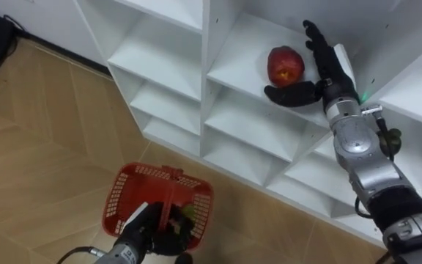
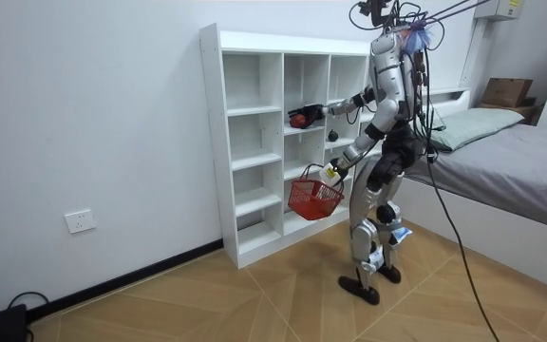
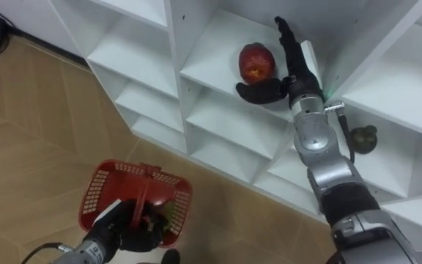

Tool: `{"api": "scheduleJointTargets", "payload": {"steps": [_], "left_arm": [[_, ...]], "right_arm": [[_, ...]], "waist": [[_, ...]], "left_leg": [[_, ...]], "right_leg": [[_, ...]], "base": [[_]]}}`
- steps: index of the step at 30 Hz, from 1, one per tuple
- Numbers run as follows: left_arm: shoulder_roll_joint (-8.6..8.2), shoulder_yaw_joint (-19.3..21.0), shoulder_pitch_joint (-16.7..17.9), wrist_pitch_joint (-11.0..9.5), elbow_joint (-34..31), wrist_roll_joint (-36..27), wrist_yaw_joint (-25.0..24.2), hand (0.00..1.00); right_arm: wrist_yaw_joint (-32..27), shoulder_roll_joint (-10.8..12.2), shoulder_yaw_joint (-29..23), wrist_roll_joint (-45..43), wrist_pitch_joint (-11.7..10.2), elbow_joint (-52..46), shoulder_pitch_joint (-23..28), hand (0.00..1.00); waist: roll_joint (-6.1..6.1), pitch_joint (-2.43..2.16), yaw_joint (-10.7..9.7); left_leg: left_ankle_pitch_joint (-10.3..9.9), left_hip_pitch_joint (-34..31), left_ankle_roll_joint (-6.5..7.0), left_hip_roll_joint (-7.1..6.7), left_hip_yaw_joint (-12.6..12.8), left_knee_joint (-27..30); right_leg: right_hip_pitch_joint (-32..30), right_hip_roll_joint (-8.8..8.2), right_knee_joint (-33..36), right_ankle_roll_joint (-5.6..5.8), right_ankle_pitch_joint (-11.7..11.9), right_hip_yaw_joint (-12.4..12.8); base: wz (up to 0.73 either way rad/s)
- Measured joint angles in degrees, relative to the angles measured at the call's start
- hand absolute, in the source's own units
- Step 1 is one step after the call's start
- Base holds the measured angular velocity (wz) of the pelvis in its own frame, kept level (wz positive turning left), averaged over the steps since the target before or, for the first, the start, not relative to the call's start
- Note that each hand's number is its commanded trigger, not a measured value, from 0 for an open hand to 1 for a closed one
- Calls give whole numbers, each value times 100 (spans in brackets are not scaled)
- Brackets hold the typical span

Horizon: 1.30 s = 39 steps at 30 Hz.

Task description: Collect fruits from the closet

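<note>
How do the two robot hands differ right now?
The left robot hand is curled round the handle of the red basket; the right robot hand is open beside the red fruit. The left hangs low over the floor, the right reaches into the closet. Both are dark.

Bright, even indoor light; soft shading inside closet (image 1: 204, 81) compartments; wood floor (image 1: 42, 169) evenly lit.

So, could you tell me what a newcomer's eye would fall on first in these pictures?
The red apple on a shelf of the white closet stands out most, with the right robot hand open right beside it. Lower down, the left robot hand grips a red basket by its handle, above the wooden floor.
</note>
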Motion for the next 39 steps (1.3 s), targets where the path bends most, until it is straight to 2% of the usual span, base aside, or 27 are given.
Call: {"api": "scheduleJointTargets", "payload": {"steps": [15,17,18,23,39], "left_arm": [[51,-162,-182,-3,-4,2,-3,100],[51,-201,-184,-3,-4,2,-3,100],[50,-209,-185,-3,-3,2,-3,100],[47,-223,-199,-3,-5,3,-3,100],[38,-257,-297,-3,-5,2,-3,100]], "right_arm": [[223,-146,0,-15,-108,194,-80,0],[228,-146,-1,-34,-113,229,-81,96],[228,-148,-2,-39,-114,237,-81,100],[55,-151,-71,-77,-117,248,-106,100],[-85,-145,-256,-247,-245,309,-121,100]], "waist": [[-3,4,80],[-1,6,84],[0,7,84],[19,32,107],[24,39,135]], "left_leg": [[42,-133,29,-13,81,35],[45,-126,34,-13,100,35],[45,-126,34,-13,101,33],[46,-129,36,-13,101,23],[48,-137,39,-14,108,4]], "right_leg": [[-161,-68,126,8,6,-27],[-150,-71,118,13,9,-29],[-148,-71,116,14,9,-31],[-142,-72,111,17,11,-41],[-151,-78,106,22,14,-83]], "base": [[0],[0],[0],[0],[0]]}}
